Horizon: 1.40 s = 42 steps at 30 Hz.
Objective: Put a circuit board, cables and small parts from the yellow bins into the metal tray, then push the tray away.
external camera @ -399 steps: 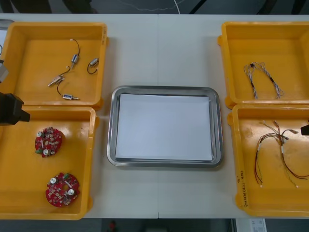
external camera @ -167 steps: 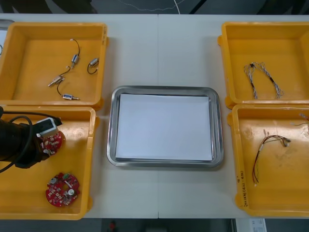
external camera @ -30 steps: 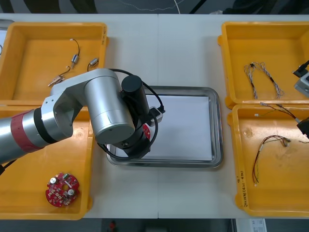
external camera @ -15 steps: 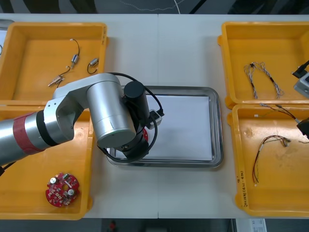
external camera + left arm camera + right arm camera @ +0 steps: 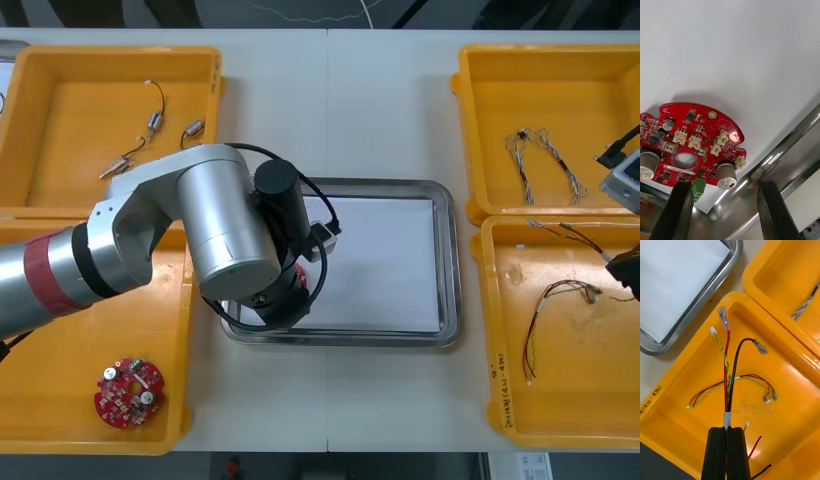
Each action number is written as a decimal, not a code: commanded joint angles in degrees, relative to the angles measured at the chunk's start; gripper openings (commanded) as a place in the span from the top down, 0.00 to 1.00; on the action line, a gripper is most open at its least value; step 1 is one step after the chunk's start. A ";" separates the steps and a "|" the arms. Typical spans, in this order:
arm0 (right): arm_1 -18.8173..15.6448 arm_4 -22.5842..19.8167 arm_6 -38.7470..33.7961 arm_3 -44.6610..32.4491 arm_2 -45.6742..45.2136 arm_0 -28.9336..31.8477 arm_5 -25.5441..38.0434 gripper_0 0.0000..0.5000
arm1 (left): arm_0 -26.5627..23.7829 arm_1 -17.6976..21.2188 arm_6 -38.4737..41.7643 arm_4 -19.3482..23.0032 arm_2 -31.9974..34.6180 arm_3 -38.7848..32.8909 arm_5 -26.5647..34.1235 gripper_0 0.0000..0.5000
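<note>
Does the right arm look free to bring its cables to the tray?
Probably yes: the left gripper hangs open over the circuit board at the metal tray's near-left corner; the side toward the right gripper, shut on cables, lies bare.

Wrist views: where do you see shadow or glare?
Left wrist view: the circuit board throws a shadow on the white sheet beyond the open left hand; the rim of the metal tray glints. Right wrist view: the floor of the yellow bin shines beyond the right hand, shut on a cable.
</note>
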 commanded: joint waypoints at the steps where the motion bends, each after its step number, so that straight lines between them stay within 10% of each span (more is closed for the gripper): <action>1: -1.99 -3.14 2.75 -0.97 -1.17 -1.66 0.19 1.00 | -2.29 0.89 5.50 2.73 6.97 -3.42 2.87 0.00; 25: -1.20 2.31 3.80 -3.43 29.42 -20.91 0.19 1.00 | -2.20 10.56 3.13 8.18 30.88 -5.44 20.59 0.00; 42: 12.16 14.00 10.31 7.38 51.04 -35.41 -0.65 1.00 | -2.20 11.18 -18.93 4.32 42.66 11.08 20.59 0.00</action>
